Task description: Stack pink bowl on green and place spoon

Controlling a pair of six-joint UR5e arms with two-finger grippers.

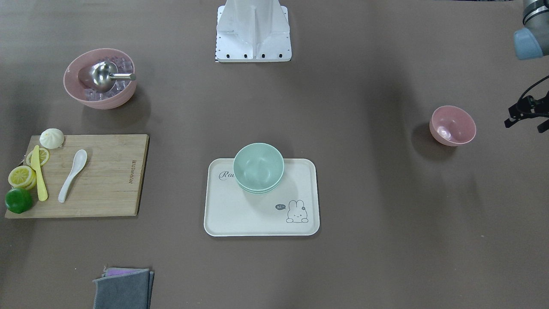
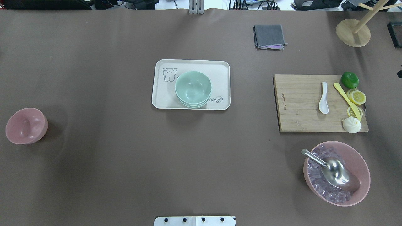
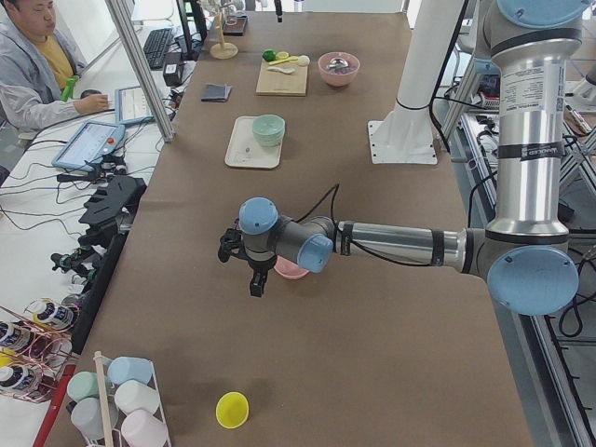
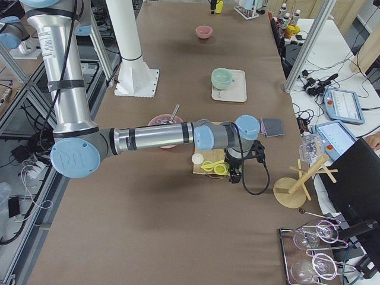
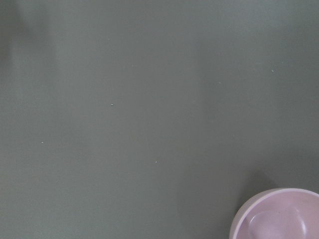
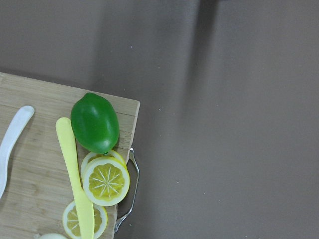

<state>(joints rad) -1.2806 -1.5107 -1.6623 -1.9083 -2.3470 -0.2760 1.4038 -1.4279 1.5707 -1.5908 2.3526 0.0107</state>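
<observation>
The small pink bowl stands empty on the brown table near my left end; it also shows in the overhead view and the left wrist view. Stacked green bowls sit on a white tray at the table's middle. A white spoon lies on the wooden board. My left gripper hovers just beyond the pink bowl, its fingers apart and empty. My right gripper hangs over the board's far corner by the lime; it is open.
On the board lie a lime, lemon slices, a yellow knife and a white bun. A large pink bowl holds ice cubes and a metal scoop. Folded grey cloths lie at the operators' edge.
</observation>
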